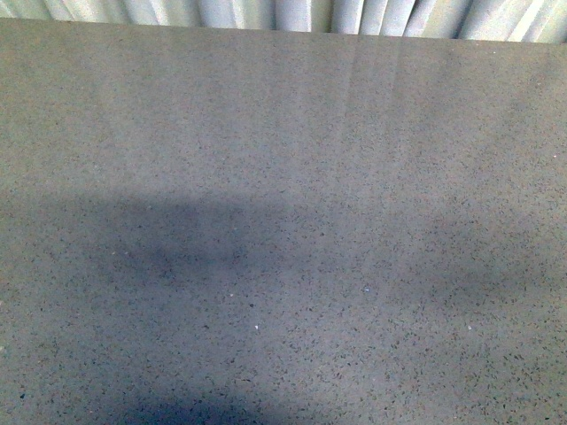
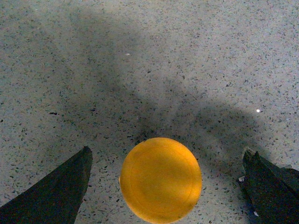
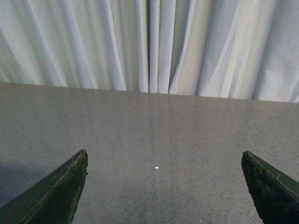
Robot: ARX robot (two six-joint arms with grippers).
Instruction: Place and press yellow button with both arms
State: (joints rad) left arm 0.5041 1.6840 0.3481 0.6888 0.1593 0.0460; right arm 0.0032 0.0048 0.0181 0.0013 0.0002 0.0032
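- On my left wrist feed I look straight down on the yellow button (image 2: 161, 179). Only its round cap shows; the body and base are hidden under the cap.
- The left gripper (image 2: 167, 150) is spread wide. Its two dark fingers (image 2: 56, 196) stand one on either side of the button, each well clear of the cap, with bare speckled table showing in both gaps.
- Nothing that I can see is pinched by that gripper, and neither finger touches the button.
- A broad dark shadow spreads over the surface around the button and beyond it. I cannot tell from this angle whether the button's base sits on the surface.
- A tiny white speck (image 2: 258, 110) lies on the surface beyond the button, off towards one finger.
- On the right wrist feed the right gripper (image 3: 164, 153) is just as widely parted and has hold of nothing. The button is not in that feed.
- Between its fingertips (image 3: 56, 191) I see only grey surface, and pale pleated curtain hanging past the far edge.
- The front camera shows the table (image 1: 283, 177) with soft shadows across its near half and the curtain (image 1: 266, 13) along the back. Neither the button nor any arm shows there.
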